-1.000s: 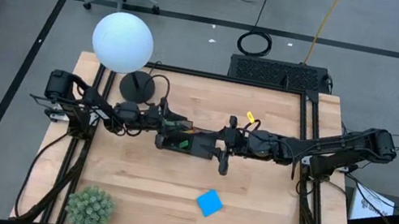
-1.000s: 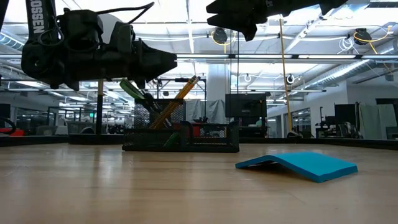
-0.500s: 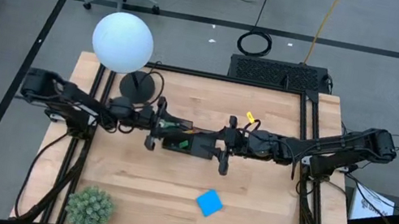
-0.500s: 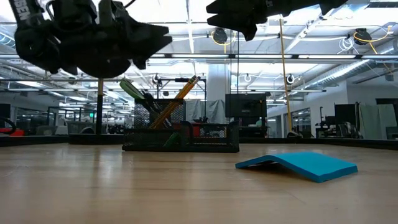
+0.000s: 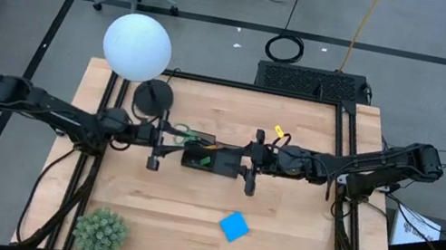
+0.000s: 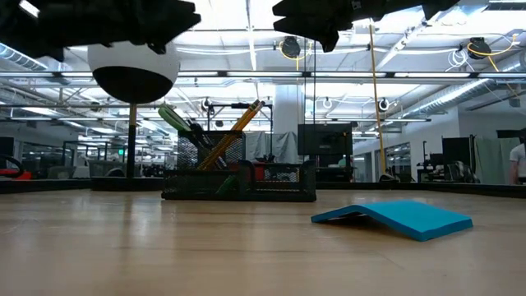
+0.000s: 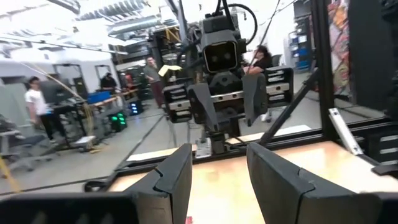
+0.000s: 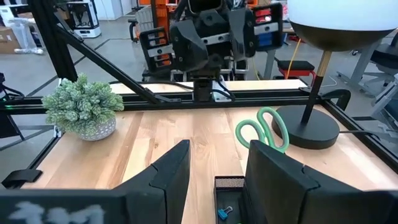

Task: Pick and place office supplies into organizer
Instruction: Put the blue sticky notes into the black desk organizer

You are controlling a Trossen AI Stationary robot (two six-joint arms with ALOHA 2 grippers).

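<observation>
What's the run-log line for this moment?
left gripper: open, empty, beside black mesh organizer | right gripper: open, empty, at organizer | green-handled scissors: in organizer | blue square pad: on table

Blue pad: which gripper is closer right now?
Right. The right gripper hangs over the organizer's right end, just behind the blue pad. The left gripper sits off the organizer's left end, farther away.

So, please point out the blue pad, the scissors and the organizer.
blue pad [image 5: 234, 226]: high view, middle of its top face.
scissors [image 8: 271, 127]: right wrist view, green handle loop.
organizer [image 6: 271, 179]: low view, its black mesh front wall.
</observation>
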